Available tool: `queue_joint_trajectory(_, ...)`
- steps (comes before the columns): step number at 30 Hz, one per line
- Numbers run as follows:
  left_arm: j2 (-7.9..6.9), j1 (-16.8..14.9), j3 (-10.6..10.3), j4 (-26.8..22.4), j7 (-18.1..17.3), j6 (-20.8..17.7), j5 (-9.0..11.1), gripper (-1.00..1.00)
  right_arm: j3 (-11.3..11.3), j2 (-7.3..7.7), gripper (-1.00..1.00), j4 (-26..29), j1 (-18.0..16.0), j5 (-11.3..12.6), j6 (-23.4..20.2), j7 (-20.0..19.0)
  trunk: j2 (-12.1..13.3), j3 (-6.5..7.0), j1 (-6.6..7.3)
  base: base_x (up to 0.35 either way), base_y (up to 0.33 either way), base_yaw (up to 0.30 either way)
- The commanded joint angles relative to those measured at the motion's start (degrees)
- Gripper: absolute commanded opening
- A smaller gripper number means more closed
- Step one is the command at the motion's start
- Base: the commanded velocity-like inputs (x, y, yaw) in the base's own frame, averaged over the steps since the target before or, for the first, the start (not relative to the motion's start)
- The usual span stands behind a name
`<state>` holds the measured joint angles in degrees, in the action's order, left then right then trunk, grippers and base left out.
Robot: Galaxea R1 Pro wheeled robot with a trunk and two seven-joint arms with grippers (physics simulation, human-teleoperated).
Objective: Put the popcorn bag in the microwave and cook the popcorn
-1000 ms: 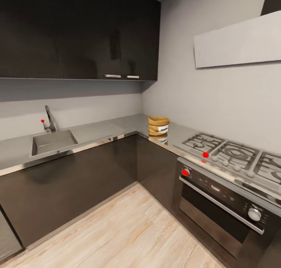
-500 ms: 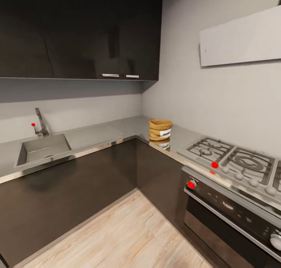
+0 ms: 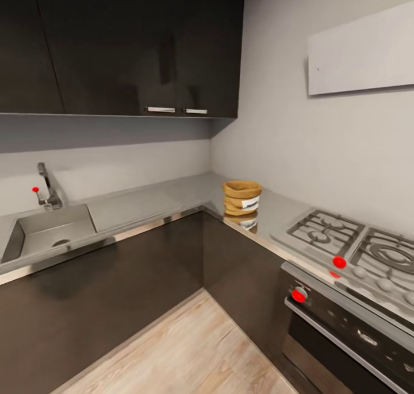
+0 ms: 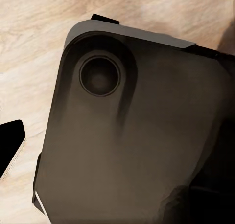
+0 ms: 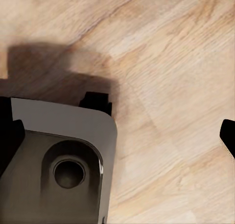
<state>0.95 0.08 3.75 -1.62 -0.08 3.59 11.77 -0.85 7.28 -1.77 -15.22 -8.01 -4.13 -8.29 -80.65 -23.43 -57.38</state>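
In the head view everything has slid sideways since a moment ago: the camera moved, not the things. The wrinkled mustard-brown popcorn bag, rolled rim, white label, stands upright in the corner of the grey glossy counter, between steel sink and gas hob. Both wrist views show the dark robot base over pale wood floor; I cannot tell either hand's state.

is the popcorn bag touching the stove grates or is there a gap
Apart. The head view shows the popcorn bag standing on the countertop, with a bare grey strip between it and the stove grates.
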Motion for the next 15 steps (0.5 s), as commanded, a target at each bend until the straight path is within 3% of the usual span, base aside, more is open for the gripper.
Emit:
queue_joint_trajectory(1,0.02,0.0,0.3,0.0,0.0,0.1,0.1,1.0,-0.1,0.02,1.0,-0.1,-0.1,-0.5,0.0,-0.2,0.0,-0.05,-0.03,0.322,0.091,0.0)
queue_joint_trajectory(15,0.02,0.0,0.4,0.0,0.0,0.2,0.1,1.0,-0.1,0.19,1.0,-0.1,-0.1,-0.6,0.0,-0.1,0.0,-0.05,-0.03,0.322,0.097,0.0)
